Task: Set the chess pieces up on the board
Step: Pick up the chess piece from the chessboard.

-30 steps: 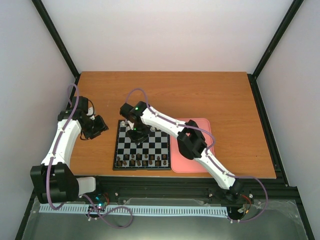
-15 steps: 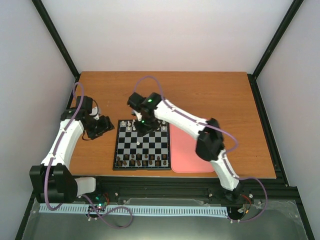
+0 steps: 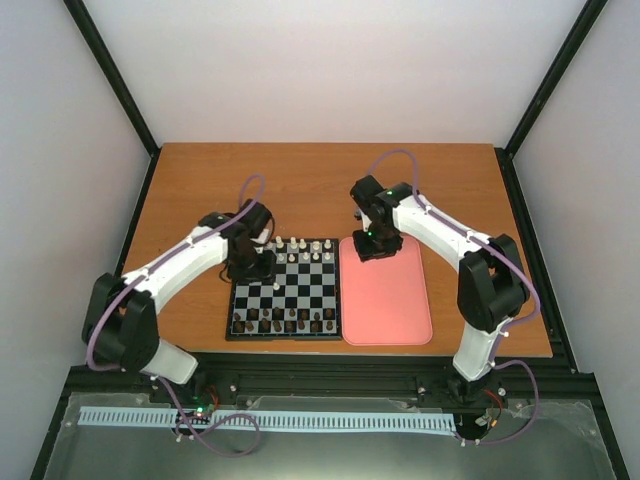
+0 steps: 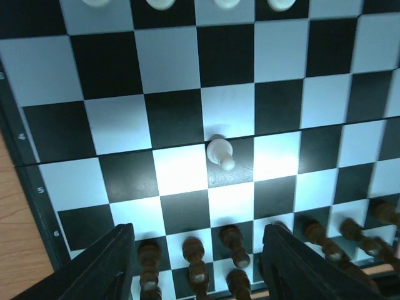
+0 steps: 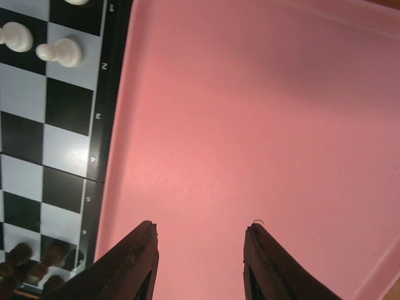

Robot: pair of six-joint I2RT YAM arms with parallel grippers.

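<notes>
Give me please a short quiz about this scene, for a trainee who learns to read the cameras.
1. True or false: the right gripper hovers over the pink tray.
2. What is between the fingers of the left gripper? A: nothing. B: a white piece. C: a dark piece.
3. What colour is the lone piece, apart from the others near the middle of the board?
Key: 1 true. 2 A. 3 white.
</notes>
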